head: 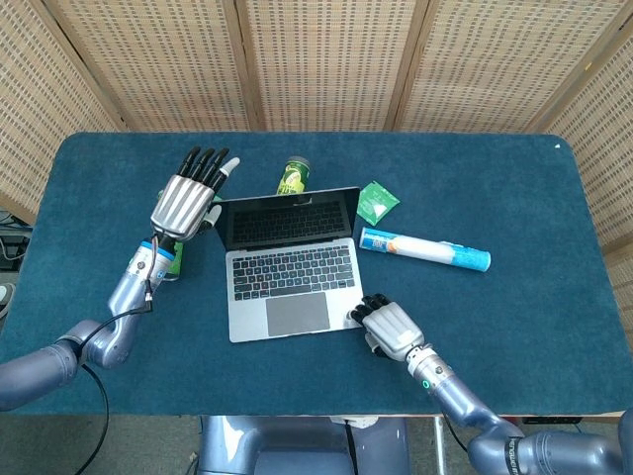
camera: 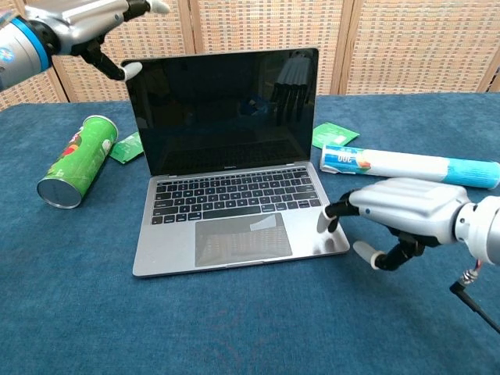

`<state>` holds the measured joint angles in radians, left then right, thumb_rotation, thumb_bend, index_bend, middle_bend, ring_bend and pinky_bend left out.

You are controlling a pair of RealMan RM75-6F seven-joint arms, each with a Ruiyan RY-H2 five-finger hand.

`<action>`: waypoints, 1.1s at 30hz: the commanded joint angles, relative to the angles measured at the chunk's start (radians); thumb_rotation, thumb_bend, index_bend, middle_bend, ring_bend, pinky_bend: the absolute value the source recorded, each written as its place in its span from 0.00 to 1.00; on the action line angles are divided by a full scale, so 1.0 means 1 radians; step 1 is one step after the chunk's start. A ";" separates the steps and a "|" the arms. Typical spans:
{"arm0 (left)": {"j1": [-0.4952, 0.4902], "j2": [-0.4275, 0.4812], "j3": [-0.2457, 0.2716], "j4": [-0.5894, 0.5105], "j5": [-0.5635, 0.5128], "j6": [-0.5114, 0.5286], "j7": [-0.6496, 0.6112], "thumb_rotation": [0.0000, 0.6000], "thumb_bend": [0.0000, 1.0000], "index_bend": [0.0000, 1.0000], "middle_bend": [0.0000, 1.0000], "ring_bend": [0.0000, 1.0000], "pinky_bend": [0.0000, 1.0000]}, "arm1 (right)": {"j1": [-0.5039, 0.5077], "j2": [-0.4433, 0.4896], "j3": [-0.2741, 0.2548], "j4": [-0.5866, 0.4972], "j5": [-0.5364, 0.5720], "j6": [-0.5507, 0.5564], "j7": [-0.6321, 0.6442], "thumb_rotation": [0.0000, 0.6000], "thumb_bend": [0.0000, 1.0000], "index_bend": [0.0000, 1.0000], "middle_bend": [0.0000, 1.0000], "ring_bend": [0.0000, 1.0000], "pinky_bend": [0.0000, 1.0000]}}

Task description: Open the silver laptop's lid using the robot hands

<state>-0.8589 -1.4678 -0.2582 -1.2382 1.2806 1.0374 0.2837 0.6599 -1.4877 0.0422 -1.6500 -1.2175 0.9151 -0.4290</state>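
Silver laptop (camera: 234, 180) at the middle of the blue tabletop (head: 514, 178), lid (camera: 223, 109) raised, dark screen facing the robot; left hand (head: 186, 198) beside the lid's upper left corner, fingers spread and straight, grasping nothing; right hand (camera: 402, 215) at the base's front right corner, fingertips (camera: 324, 221) just above the palm rest, nothing gripped; green can (camera: 78, 160) lying left of the laptop; white and blue tube (camera: 406, 166) lying to its right; green packet (head: 377, 202) just behind the tube.
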 commanded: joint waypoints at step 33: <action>0.703 0.317 0.323 -0.430 0.117 0.589 -0.217 1.00 0.00 0.00 0.00 0.00 0.00 | -0.487 0.294 -0.045 0.239 -0.379 0.785 0.555 1.00 0.00 0.00 0.00 0.00 0.00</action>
<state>-0.1762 -1.1548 0.0541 -1.6788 1.3833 1.6119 0.0846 0.2042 -1.1892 0.0080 -1.4131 -1.6141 1.6754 0.1073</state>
